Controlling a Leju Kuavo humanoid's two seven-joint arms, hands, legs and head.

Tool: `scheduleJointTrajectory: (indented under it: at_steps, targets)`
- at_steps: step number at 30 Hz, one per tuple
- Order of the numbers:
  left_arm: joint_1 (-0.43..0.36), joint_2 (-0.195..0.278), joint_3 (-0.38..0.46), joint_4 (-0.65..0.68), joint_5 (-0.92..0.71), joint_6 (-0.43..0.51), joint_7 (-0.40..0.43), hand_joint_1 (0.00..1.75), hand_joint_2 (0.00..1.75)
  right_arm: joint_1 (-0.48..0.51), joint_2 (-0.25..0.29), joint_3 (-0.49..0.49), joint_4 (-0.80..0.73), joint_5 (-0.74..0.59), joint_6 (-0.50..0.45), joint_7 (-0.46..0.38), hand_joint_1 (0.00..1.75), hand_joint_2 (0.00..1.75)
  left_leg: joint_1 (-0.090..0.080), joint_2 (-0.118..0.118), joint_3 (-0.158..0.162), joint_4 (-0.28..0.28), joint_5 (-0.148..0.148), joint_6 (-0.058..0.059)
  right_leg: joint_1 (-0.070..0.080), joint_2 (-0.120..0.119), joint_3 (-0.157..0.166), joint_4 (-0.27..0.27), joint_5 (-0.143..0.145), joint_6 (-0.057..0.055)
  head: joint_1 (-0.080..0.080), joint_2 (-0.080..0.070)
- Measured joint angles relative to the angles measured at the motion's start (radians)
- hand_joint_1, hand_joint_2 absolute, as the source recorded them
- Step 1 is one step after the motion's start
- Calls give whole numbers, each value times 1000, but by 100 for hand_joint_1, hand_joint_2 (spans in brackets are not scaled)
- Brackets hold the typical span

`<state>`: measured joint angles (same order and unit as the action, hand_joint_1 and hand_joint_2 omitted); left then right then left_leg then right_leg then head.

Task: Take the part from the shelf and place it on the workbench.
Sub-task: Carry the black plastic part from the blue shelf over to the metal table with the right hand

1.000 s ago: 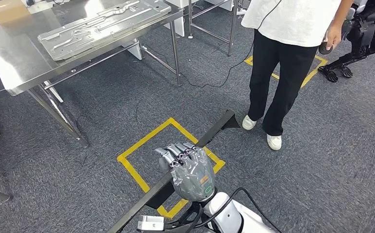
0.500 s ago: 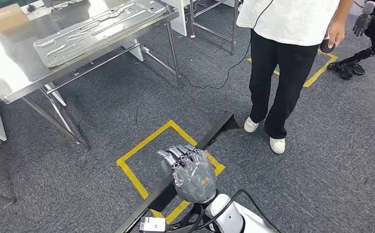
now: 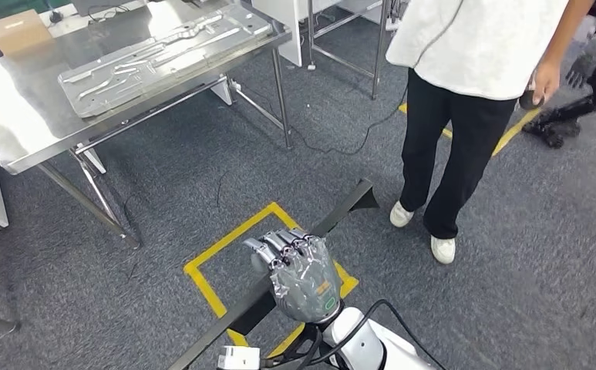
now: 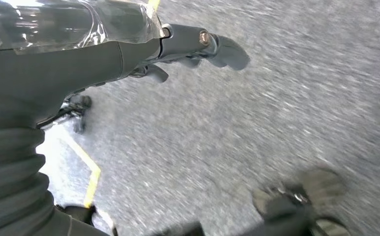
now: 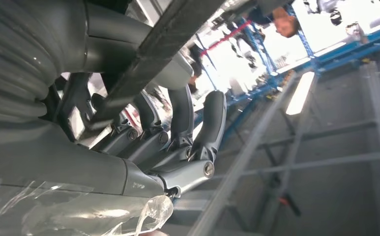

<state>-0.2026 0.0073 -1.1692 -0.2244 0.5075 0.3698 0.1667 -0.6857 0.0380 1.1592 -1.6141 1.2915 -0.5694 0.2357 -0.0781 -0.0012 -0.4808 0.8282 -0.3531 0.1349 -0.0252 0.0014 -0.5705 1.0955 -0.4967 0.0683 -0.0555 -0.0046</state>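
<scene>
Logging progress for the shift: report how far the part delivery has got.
Done: the long black part is off the shelf, gripped by the right hand. In hand: carrying it over the carpet. Left: reaching the steel workbench, ahead to the left, and setting it down.

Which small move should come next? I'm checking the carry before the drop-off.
Probably keep walking toward the steel workbench, turning left. The right robot hand grips the long black part over the carpet, well short of the bench, which lies ahead-left with bare surface beside the metal panel. A person stands ahead-right.
</scene>
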Motion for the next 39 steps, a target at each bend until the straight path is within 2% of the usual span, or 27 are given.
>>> scheduleJointTrajectory:
  at_steps: [2, 3, 4, 6, 7, 8, 9, 11, 13, 15, 17, 18, 19, 20, 22, 24, 26, 27, 29, 30, 32, 33, 34, 35, 37, 38, 39]
  targets:
    - [3, -7, 0, 0, 0, -1, 0, 0, 175, 4, -2, 0, 0, 0, 0, 0, 175, 175, 12, -4, 8, 4, -14, -3, -1, 0, -86, 112, -51, 14, 0, 0]
    - [5, -10, 0, 0, 1, -2, 0, 0, 175, 6, -4, 0, 0, 0, 0, 0, 175, 175, 18, -6, 12, 8, -22, -8, -2, 0, -115, 137, -64, 21, 0, 0]
    - [8, -13, 0, 0, 1, -2, -1, 0, 175, 7, -5, 1, 0, -1, 0, -1, 175, 175, 26, -8, 17, 15, -33, -16, -5, 0, -125, 122, -52, 29, 1, 0]
    - [12, -17, 0, 0, 1, -2, -2, 0, 175, 8, -6, 1, 0, -4, 1, -3, 175, 175, 41, -11, 25, 42, -63, -36, -12, 0, -95, 5, 27, 48, 1, 0]
    - [12, -17, 0, 0, 1, -2, -2, 0, 175, 8, -7, 1, 0, -5, 1, -3, 175, 175, 47, -12, 27, 64, -84, -47, -16, -3, -77, -55, 64, 52, 1, 0]
    - [11, -16, 0, 0, 2, -1, -3, 0, 175, 8, -8, 1, 0, -5, 1, -4, 175, 175, 48, -12, 21, 83, -103, -55, -17, -7, -65, -90, 87, 46, 1, 0]
    - [11, -15, 0, 0, 3, -1, -3, 0, 175, 8, -8, 1, 0, -6, 1, -4, 175, 175, 47, -11, 16, 97, -121, -59, -18, -10, -62, -103, 97, 34, 1, 0]
    - [11, -14, 0, 0, 3, -1, -5, 0, 175, 7, -7, 1, 0, -7, 1, -4, 175, 175, 46, -10, 9, 115, -139, -62, -16, -14, -64, -97, 93, 1, 0, 0]
    - [11, -13, 0, 0, 2, -1, -8, 0, 175, 6, -6, 1, 0, -11, 1, -4, 175, 175, 51, -8, -4, 158, -143, -70, -19, -12, -55, -97, 90, -15, -1, 0]
    - [11, -12, 0, 0, -2, -2, -13, 0, 175, 5, -4, 1, 0, -15, 0, -4, 175, 175, 61, -7, -67, 268, -168, -89, -21, -11, -44, -98, 83, -26, -1, 0]
    - [12, -12, 0, 0, -5, -6, -19, 0, 175, 5, -4, 1, 0, -16, 0, -5, 175, 175, 78, -7, -154, 393, -221, -108, -24, -11, -36, -98, 73, -33, -1, 0]
    - [11, -12, 0, 0, -5, -9, -22, 0, 175, 5, -4, 1, 0, -17, 0, -5, 175, 175, 86, -6, -186, 424, -237, -115, -24, -10, -31, -98, 68, -34, -1, 0]
    - [11, -12, 0, 0, -5, -11, -24, 0, 175, 5, -4, 1, 0, -17, 0, -5, 175, 175, 94, -6, -201, 419, -230, -121, -25, -10, -25, -98, 62, -33, -1, 0]
    - [10, -12, 0, 0, -6, -13, -25, 0, 175, 5, -4, 1, 0, -17, 1, -5, 175, 175, 101, -5, -198, 378, -197, -124, -25, -9, -18, -98, 56, -30, -1, 0]
    - [12, -12, 0, 0, -7, -14, -25, 0, 175, 3, -4, 1, 0, -16, 1, -5, 175, 175, 108, -3, -157, 234, -93, -126, -27, -7, -2, -100, 46, -22, -1, 0]
    - [15, -13, 0, 0, -9, -17, -25, 0, 175, 1, -4, 0, 0, -15, 1, -4, 175, 175, 100, 3, -130, 146, -46, -123, -28, -7, 9, -104, 37, -10, -1, 0]
    - [15, -13, 0, 0, -13, -20, -25, 0, 175, 0, -4, 0, -1, -14, 1, -4, 175, 175, 88, 5, -125, 141, -48, -116, -30, -7, 16, -108, 31, 7, -1, 0]
    - [14, -13, 0, 0, -16, -21, -25, 0, 175, -1, -4, 0, -2, -12, 1, -5, 175, 175, 87, 3, -118, 138, -42, -113, -33, -7, 21, -108, 25, 14, -1, 0]
    - [11, -13, 0, 0, -21, -23, -23, 0, 175, -2, -5, -1, -5, -7, 1, -4, 175, 175, 83, 0, -105, 131, -40, -98, -34, -7, 11, -68, -2, 17, 0, 0]
    - [9, -12, 0, 0, -23, -23, -22, 0, 175, -3, -6, -2, -6, -5, 1, -4, 175, 175, 80, 0, -99, 128, -40, -89, -32, -7, -13, -16, -28, 12, 0, 0]
    - [7, -11, 0, 0, -25, -24, -21, 0, 175, 0, -9, -3, -8, -2, 2, -1, 175, 175, 67, -1, -95, 128, -46, -70, -19, -5, -91, 127, -84, 0, 0, 0]
    - [7, -11, 0, 0, -27, -26, -20, 0, 175, 3, -11, -3, -8, -2, 3, 1, 175, 175, 60, -2, -93, 129, -48, -66, -12, -4, -123, 177, -93, -6, 0, 0]
    - [7, -11, 0, 0, -29, -28, -19, 0, 175, 7, -13, -3, -8, -2, 3, 4, 175, 175, 54, -4, -90, 129, -51, -61, -4, -3, -139, 193, -84, -12, 0, 0]
    - [7, -11, 0, 0, -32, -30, -19, 0, 175, 9, -14, -3, -8, -2, 3, 5, 175, 175, 48, -7, -85, 129, -54, -57, 3, -2, -134, 167, -56, -19, 0, 0]
    - [6, -11, 0, 0, -36, -31, -20, 0, 175, 11, -15, -3, -8, -3, 3, 6, 175, 175, 39, -11, -75, 130, -61, -53, 14, -1, -78, 31, 21, -34, 0, 0]
    - [4, -10, 0, 0, -37, -31, -21, 0, 175, 11, -15, -3, -8, -2, 3, 6, 175, 175, 35, -13, -73, 134, -66, -54, 16, -1, -51, -32, 46, -39, 0, 0]
    - [2, -10, 0, 0, -38, -31, -22, 0, 175, 11, -15, -3, -9, -1, 2, 6, 175, 175, 31, -15, -73, 136, -70, -55, 18, 0, -33, -73, 59, -43, 0, 0]
